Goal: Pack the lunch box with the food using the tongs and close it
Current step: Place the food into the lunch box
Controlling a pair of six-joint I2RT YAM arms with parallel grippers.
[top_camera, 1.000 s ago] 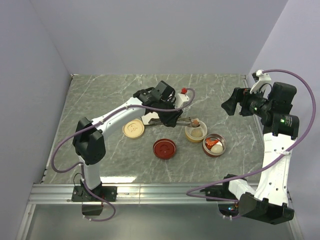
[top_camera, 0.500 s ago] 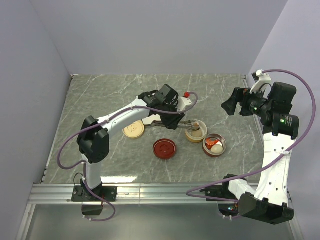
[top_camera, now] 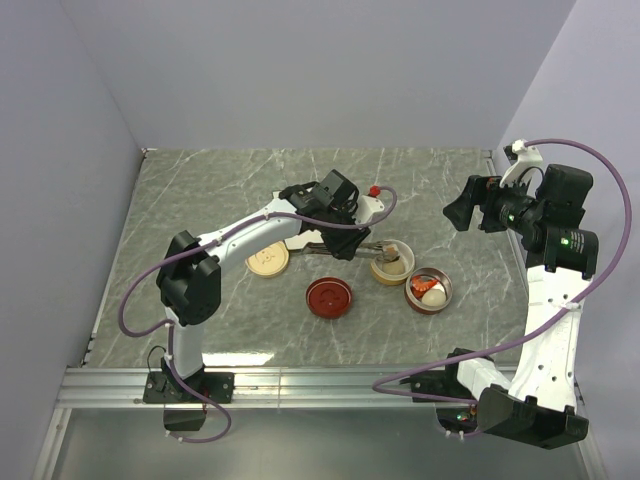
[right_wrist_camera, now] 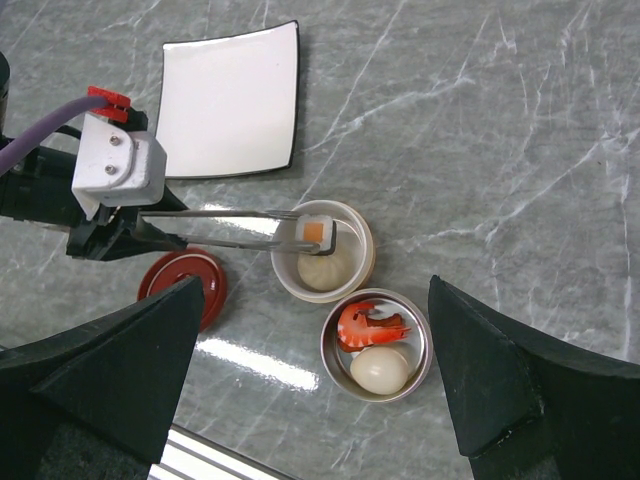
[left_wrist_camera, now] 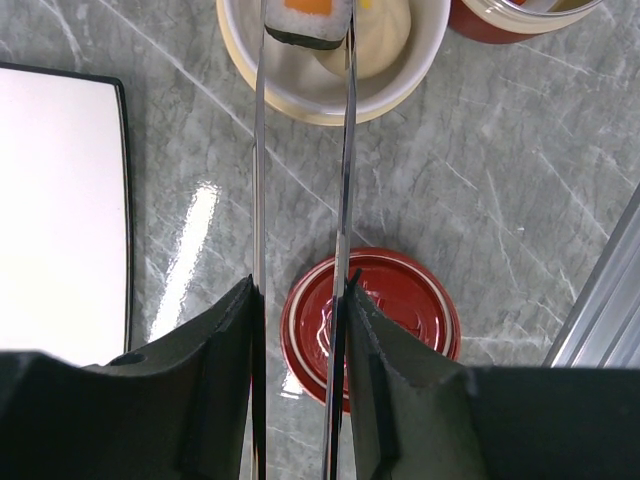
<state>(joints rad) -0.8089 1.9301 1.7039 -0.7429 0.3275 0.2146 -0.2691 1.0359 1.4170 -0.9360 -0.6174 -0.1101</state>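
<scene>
Over the cream bowl (right_wrist_camera: 360, 262): the sushi roll (left_wrist_camera: 308, 20) hangs pinched between the tips of the tongs (left_wrist_camera: 259, 180), dark wrap and orange-centred rice end showing, just above the rim
Left end effector (left_wrist_camera: 300, 290): its fingers (left_wrist_camera: 215, 350) press on the outer sides of both tong arms and squeeze them almost parallel; it hovers above the red lid (left_wrist_camera: 400, 300)
Right end effector (top_camera: 462, 210): fingers spread wide with nothing between them, raised over the table's right side, well apart from the containers
Beige ball (right_wrist_camera: 322, 268): lies inside the cream bowl, beneath the roll
Red container (right_wrist_camera: 325, 345): stands just beside the cream bowl, to its near right; holds the red-orange shrimp (right_wrist_camera: 372, 324) and the white egg shape (right_wrist_camera: 380, 370) side by side
Red lid: flat on the table (top_camera: 200, 200), near and left of the cream bowl
Cream lid (top_camera: 268, 258): flat on the table, left of the red lid, beside the left arm
White square plate (right_wrist_camera: 230, 100): on the table, behind the tongs
Table: grey-green marbled surface
</scene>
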